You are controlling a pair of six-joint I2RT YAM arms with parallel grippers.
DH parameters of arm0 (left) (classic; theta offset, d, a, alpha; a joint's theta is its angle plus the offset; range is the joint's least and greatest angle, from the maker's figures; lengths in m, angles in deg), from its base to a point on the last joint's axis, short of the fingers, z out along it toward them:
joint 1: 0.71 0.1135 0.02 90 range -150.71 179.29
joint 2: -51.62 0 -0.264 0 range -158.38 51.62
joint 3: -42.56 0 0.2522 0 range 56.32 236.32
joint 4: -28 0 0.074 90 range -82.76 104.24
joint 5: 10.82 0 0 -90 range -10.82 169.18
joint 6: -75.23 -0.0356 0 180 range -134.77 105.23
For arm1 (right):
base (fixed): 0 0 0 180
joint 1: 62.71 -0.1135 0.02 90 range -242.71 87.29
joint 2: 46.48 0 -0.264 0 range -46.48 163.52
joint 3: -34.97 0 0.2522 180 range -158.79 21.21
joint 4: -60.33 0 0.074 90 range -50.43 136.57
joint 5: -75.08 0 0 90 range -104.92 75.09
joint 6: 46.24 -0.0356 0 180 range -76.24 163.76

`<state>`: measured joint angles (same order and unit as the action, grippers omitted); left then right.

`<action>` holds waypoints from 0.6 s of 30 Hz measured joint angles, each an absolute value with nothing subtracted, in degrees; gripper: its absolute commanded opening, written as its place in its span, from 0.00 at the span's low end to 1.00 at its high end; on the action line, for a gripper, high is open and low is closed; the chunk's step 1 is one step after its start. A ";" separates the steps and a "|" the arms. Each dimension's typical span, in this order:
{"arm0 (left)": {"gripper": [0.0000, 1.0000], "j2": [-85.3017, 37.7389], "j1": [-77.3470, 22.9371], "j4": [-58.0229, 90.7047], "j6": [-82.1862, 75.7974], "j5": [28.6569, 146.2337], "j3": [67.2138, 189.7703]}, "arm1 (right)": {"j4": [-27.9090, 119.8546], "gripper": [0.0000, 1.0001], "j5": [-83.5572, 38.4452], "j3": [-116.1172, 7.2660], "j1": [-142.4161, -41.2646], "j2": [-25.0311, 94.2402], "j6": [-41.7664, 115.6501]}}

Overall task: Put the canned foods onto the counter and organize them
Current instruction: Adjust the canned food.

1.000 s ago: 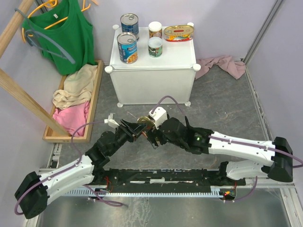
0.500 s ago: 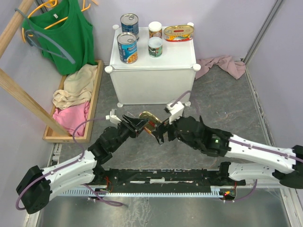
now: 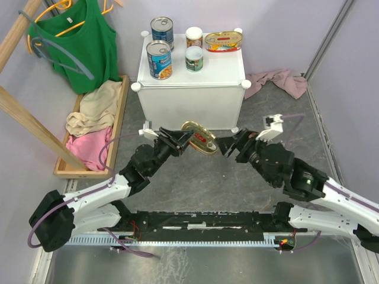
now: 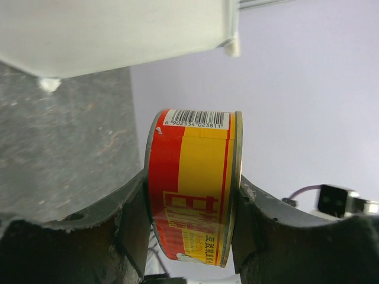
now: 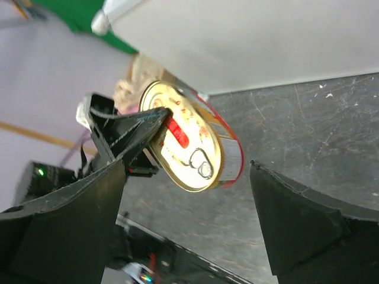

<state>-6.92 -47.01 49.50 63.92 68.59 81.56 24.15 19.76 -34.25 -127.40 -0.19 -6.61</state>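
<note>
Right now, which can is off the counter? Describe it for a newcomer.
Start at the white cabinet; just in front of its base, the left gripper holds a flat oval gold tin with a red label. Its twin and the round cans sit on top.

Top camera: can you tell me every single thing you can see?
Counter: one, white, middle back.
Tall cans: two, blue labels, counter's left side.
Small cans: two, white tops, counter's middle.
Oval tins: two, gold and red; one at counter's back right, one held in front of it.
Tray: one, wooden, left of the counter.
Clothes: beige and pink, in the tray.
Top: one, green, hanging far left.
Cloth: one, pink, floor at right.
Left claw: one, black, shut on the held tin.
Right claw: one, black, open beside that tin.
</note>
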 measured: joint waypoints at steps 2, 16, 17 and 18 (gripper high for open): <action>0.03 -8.12 -47.01 50.99 63.92 68.18 83.70 | 23.32 0.90 20.00 -34.21 -125.21 -2.62 -11.20; 0.03 -13.26 -48.47 55.14 65.89 62.08 90.19 | 26.93 0.91 13.47 -27.61 -115.77 -2.45 -29.50; 0.03 -13.69 -48.54 55.14 66.24 61.82 90.47 | 27.52 0.91 13.09 -27.17 -115.66 -2.36 -29.80; 0.03 -14.18 -48.67 55.16 66.63 61.49 90.71 | 28.18 0.91 12.77 -26.73 -115.51 -2.34 -30.07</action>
